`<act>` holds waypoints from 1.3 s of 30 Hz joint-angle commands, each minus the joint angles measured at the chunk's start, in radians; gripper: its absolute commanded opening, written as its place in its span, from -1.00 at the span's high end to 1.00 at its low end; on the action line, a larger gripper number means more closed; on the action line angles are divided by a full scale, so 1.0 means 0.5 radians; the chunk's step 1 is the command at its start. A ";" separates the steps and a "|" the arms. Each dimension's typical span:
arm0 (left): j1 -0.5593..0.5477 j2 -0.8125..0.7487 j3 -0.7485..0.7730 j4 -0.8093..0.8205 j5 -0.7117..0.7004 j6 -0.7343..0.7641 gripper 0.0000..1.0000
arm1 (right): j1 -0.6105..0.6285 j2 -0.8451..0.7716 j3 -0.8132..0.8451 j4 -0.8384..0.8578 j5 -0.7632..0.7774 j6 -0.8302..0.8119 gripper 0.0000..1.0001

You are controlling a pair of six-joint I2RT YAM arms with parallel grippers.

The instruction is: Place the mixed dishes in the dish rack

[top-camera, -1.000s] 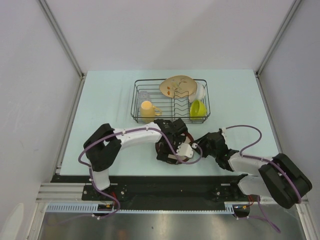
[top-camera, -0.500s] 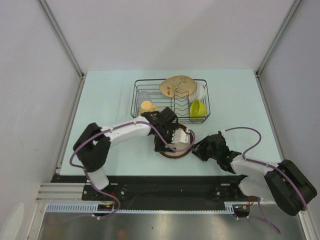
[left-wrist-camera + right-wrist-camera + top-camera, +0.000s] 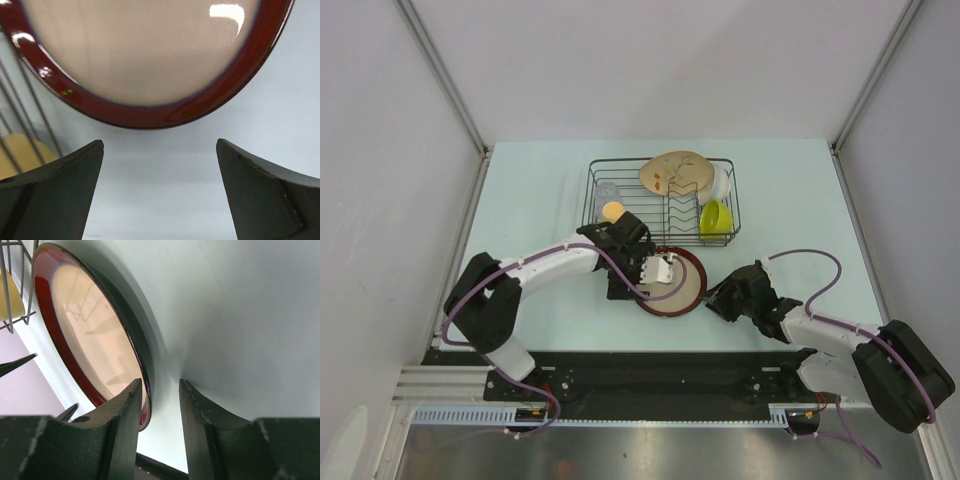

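My left pincer point(image 3: 160, 150) hangs wide open, empty, over the dark-rimmed plate point(image 3: 690, 282), flat on the tabletop point(image 3: 535, 200) between dish rack point(image 3: 620, 161) and near edge; right pincer point(image 3: 160, 390) half-open, empty, beside its rim.

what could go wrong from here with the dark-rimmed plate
1. The dark-rimmed plate lies flat on the table, and the open left claw faces its low rim: it may shove the plate rather than lift it.
2. The right claw sits just off the rim on another side, so a pushed plate could hit it.
3. The dish rack stands right beside the plate; a slide could knock it.
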 commanded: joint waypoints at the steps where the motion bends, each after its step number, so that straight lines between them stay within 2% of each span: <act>1: -0.005 0.089 -0.069 0.168 -0.038 0.108 -1.00 | 0.004 -0.048 0.027 0.069 0.084 -0.052 0.18; 9: 0.071 0.264 -0.060 0.300 -0.121 0.176 -0.99 | -0.033 -0.131 -0.010 0.183 0.093 -0.076 0.14; 16: 0.093 0.451 0.090 0.315 -0.133 0.213 -0.99 | -0.048 -0.116 -0.007 0.269 0.161 -0.134 0.13; 22: 0.096 0.570 0.173 0.315 -0.139 0.228 -0.99 | -0.122 0.071 0.061 0.355 0.204 -0.303 0.13; 27: 0.090 0.577 0.210 0.291 -0.106 0.216 -1.00 | -0.196 0.139 0.122 0.343 0.234 -0.407 0.13; 32: 0.066 0.586 0.225 0.278 -0.096 0.213 -1.00 | -0.208 0.282 0.147 0.483 0.244 -0.454 0.13; 39: -0.014 0.601 0.238 0.297 -0.084 0.191 -0.99 | -0.089 0.587 0.153 0.793 0.023 -0.402 0.17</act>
